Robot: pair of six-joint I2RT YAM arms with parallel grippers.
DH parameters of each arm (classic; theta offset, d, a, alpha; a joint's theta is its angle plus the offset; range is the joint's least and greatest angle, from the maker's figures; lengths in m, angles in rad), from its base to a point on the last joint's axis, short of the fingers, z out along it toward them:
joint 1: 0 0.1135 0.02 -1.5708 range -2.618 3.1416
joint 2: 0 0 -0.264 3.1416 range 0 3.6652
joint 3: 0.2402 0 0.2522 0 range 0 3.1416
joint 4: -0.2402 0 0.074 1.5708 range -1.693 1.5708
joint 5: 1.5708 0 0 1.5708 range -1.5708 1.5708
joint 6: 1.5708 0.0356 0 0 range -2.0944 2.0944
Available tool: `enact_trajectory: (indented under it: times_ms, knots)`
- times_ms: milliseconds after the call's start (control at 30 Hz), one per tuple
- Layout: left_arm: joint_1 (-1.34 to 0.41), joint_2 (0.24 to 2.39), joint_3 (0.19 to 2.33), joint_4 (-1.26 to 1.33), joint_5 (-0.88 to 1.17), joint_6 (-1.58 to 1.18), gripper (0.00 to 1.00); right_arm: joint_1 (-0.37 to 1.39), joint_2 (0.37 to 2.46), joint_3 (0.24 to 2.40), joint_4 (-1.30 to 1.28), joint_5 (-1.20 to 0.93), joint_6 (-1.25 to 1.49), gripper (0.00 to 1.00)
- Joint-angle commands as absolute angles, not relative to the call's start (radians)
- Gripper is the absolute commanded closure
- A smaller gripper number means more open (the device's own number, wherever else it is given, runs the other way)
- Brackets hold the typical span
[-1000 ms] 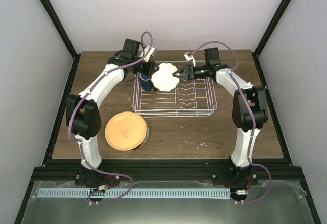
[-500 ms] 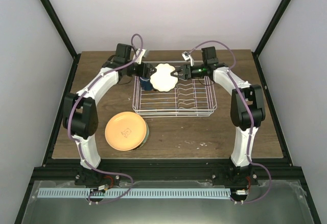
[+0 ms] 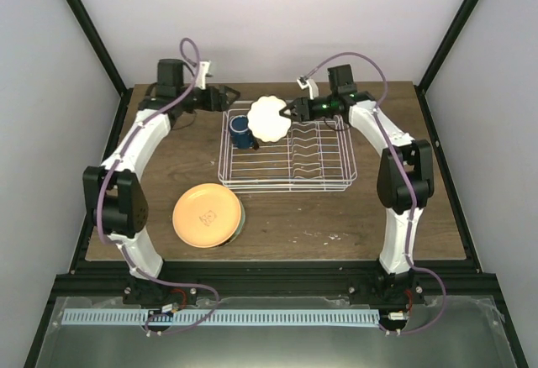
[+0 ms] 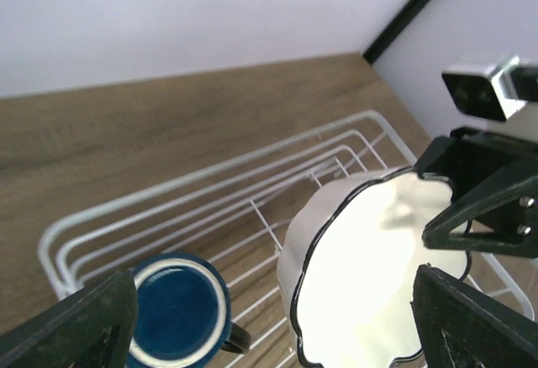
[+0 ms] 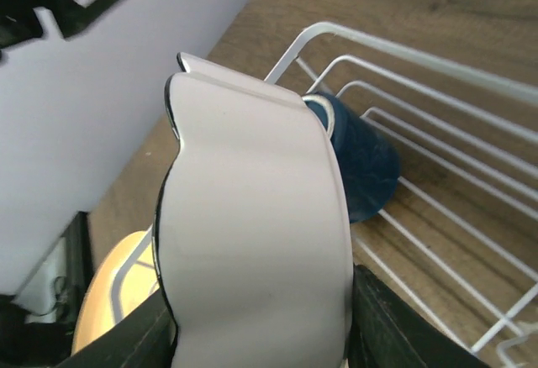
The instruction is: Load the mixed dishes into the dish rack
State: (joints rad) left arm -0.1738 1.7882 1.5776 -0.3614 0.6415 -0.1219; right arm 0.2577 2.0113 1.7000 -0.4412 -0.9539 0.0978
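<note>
R gripper point(image 3: 289, 113) clamped tight on the rim of the white scalloped dish point(image 3: 266, 118); wrist cam shows both fingers point(image 5: 393, 335) hugging the dish's lower edge, jaws nearly half open, spanning the dish's depth; dish held tipped up on edge, its face towards the L arm, hanging over the far-left part of the dish rack point(image 3: 286, 186), not down among the tines.

L gripper point(image 3: 229, 95) is wide open, nothing between the jaws; it hovers over the table point(image 3: 195, 166) just outside the rack's far-left corner, pointing at the dish; from its wrist cam the two dark fingers point(image 4: 69, 324) sit at the bottom corners w/ dish & mug between them in the view, apart from both.

Blue mug point(image 3: 241, 130) stands upright, mouth up, inside the rack at the far-left corner, handle towards the near side; dish is just beside it on the R, above it; whether they touch, can't tell.

Rest of the rack's slots, centre & R side, hold nothing.

Orange plate point(image 3: 205, 213) lies flat on the table near-left of the rack, well apart from both grippers; it's stacked on the green plate point(image 3: 242, 218), only a sliver of which peeks out on the R edge.
</note>
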Motion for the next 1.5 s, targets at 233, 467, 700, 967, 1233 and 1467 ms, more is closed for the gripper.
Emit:
enact_trajectory:
  times_ms: [233, 467, 700, 967, 1233, 1467]
  knots:
    - [-0.049, 1.663, 1.610, -0.404, 0.618, -0.088, 0.07, 0.488, 1.946, 1.891, -0.661, -0.333, -0.176, 0.79]
    - [-0.043, 1.630, 1.544, -0.378, 0.619, -0.099, 0.07, 0.627, 1.871, 1.785, -0.631, 0.045, -0.280, 0.80]
    - [-0.043, 1.600, 1.493, -0.368, 0.635, -0.098, 0.06, 0.719, 1.880, 1.761, -0.654, 0.322, -0.335, 0.80]
    - [-0.043, 1.578, 1.443, -0.362, 0.645, -0.092, 0.06, 0.794, 1.918, 1.700, -0.630, 0.589, -0.409, 0.81]
    - [-0.043, 1.548, 1.408, -0.362, 0.638, -0.085, 0.05, 0.839, 1.986, 1.680, -0.567, 0.700, -0.471, 0.79]
    - [-0.043, 1.528, 1.386, -0.367, 0.629, -0.078, 0.05, 0.879, 2.008, 1.674, -0.558, 0.704, -0.498, 0.74]
